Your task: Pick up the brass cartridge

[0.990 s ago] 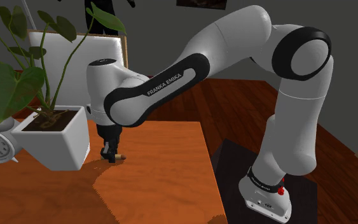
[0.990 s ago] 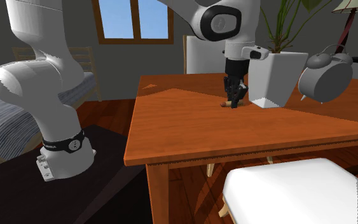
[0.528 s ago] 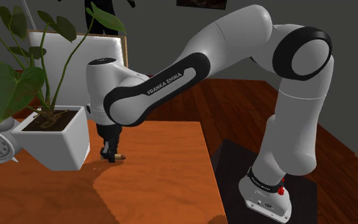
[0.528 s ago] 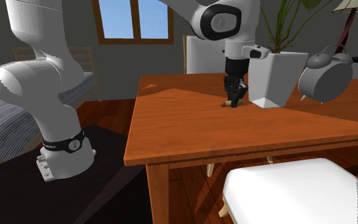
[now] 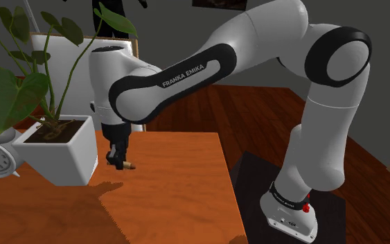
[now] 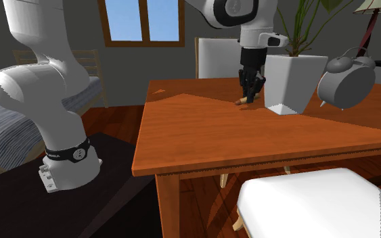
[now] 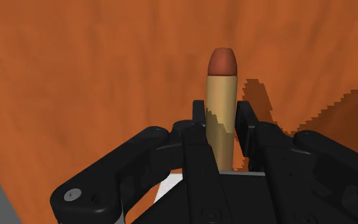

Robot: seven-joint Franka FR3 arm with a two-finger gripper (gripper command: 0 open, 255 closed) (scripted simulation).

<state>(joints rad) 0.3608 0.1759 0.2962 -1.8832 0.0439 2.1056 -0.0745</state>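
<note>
**Cartridge (image 7: 220, 108) clamped in my pincer (image 5: 119, 161)**

Shoulder view: I hold the cartridge crosswise just above the orange table (image 5: 179, 194), beside the white planter (image 5: 61, 156).
Second exterior view: an alarm clock (image 6: 344, 81) stands past the planter.
Wrist view: both fingers (image 7: 196, 137) press the tan case, and its reddish-brown tip juts beyond them.

The gripper (image 5: 118, 161) has risen, lifting the clasped cartridge (image 7: 222, 108) off the table (image 5: 176, 197).
</note>
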